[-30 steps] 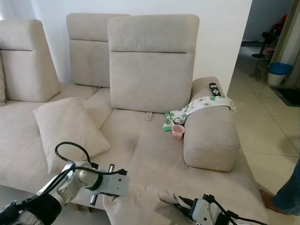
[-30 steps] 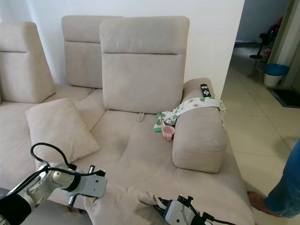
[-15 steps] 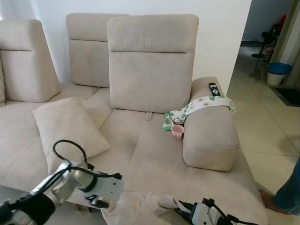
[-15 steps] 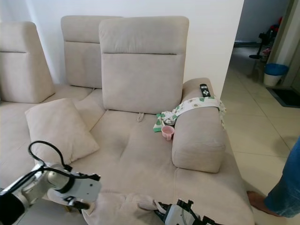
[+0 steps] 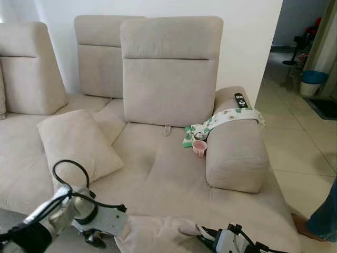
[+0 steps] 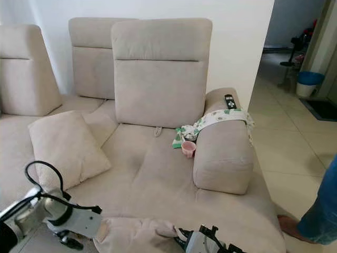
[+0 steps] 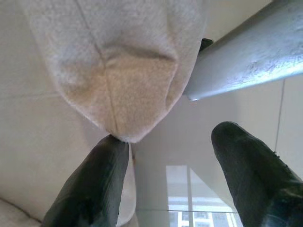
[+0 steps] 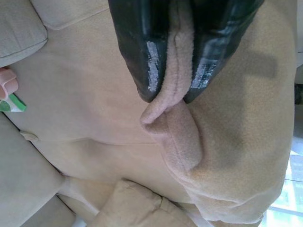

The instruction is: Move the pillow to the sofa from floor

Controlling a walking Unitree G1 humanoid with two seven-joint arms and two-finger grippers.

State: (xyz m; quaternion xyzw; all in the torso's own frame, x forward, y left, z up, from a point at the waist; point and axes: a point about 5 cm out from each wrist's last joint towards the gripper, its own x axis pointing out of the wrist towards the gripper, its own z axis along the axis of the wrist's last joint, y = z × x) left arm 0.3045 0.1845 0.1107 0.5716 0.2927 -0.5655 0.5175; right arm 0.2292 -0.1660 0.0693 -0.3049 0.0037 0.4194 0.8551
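at the lower left of the head view, my left gripper [image 7: 165,156] has its black fingers spread apart, one fingertip touching a corner of the soft beige fabric pillow [image 5: 158,234]. i see the pillow lying at the bottom centre, on the front edge of the beige upholstered sofa [image 5: 174,168]. lower right, my right gripper [image 8: 173,92] is clamped on a fold of the pillow.
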